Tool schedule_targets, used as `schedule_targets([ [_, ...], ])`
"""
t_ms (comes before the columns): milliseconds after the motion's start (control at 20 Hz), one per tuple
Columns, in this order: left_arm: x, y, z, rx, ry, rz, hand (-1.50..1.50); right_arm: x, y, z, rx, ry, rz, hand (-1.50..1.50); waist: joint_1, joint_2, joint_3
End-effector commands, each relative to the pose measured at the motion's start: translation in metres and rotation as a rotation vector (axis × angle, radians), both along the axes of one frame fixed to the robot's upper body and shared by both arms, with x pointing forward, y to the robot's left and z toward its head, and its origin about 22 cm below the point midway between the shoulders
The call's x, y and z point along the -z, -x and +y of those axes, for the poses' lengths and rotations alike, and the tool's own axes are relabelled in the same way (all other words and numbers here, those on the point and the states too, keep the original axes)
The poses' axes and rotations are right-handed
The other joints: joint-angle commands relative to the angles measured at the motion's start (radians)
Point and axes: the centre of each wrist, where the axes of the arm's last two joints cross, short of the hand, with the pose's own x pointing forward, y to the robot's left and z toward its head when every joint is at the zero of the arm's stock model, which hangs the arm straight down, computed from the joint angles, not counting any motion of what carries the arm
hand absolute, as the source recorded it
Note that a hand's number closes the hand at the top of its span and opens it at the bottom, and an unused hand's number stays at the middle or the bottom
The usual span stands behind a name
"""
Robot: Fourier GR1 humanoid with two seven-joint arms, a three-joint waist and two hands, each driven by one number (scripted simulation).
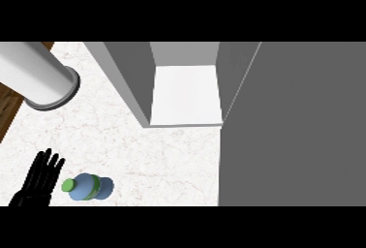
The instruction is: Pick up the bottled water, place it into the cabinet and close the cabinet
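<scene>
The bottled water stands on the counter just right of the left hand, whose fingers are straight and hold nothing. To grasp well, the hand should close in sideways and curl round the blue body below the green cap. The cabinet stands open, far ahead and rightward. The right hand is out of view.

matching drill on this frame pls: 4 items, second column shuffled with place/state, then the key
1. bottled water
2. left hand
3. cabinet door
4. grey cylinder

a. swung open, fills the view's right
b. top left corner of the counter
c. open, fingers straight, at the lower left
d. on the counter, green cap, just right of the hand

Pairs: 1-d, 2-c, 3-a, 4-b
</scene>
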Motion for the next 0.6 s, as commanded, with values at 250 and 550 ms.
schedule_targets([
  [250, 0.057, -0.025, 0.008, 0.056, 0.046, -0.006, -1.50, -0.039, 0.020, 0.005, 0.010, 0.001, -0.062, -1.50, 0.002, 0.003, -0.001],
  [550, 0.093, -0.038, -0.030, 0.115, 0.055, -0.017, -1.50, -0.032, 0.022, 0.001, -0.012, 0.004, -0.073, -1.50, -0.004, 0.003, -0.001],
])
